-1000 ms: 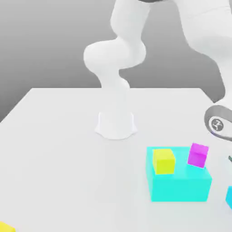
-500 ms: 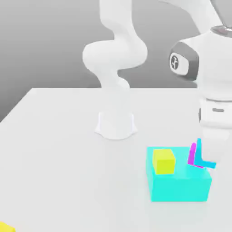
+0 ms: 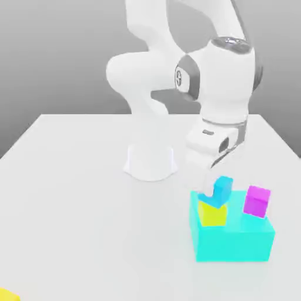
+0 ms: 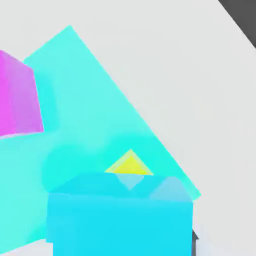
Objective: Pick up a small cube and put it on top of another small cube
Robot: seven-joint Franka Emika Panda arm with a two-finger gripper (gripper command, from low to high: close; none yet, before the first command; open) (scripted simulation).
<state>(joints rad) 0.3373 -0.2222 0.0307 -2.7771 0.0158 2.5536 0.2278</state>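
The small sky-blue cube [image 3: 221, 190] sits tilted on top of the small yellow cube [image 3: 211, 214]. The yellow cube itself stands on the big cyan block [image 3: 235, 241]. My gripper [image 3: 211, 177] is tilted and still holds the sky-blue cube between its fingers. The hand view has the sky-blue cube [image 4: 120, 217] right in front, with a corner of the yellow cube [image 4: 129, 164] peeking out behind it on the cyan block [image 4: 90, 115].
A small magenta cube [image 3: 257, 200] [image 4: 17, 95] stands on the cyan block towards the exterior view's right. The arm's white base [image 3: 150, 161] is behind the block. A yellow object [image 3: 7, 295] lies at the table's front corner on the exterior view's left.
The arm swung from the exterior view's right toward its left, bringing the sky-blue cube from the table past the magenta cube and onto the yellow cube.
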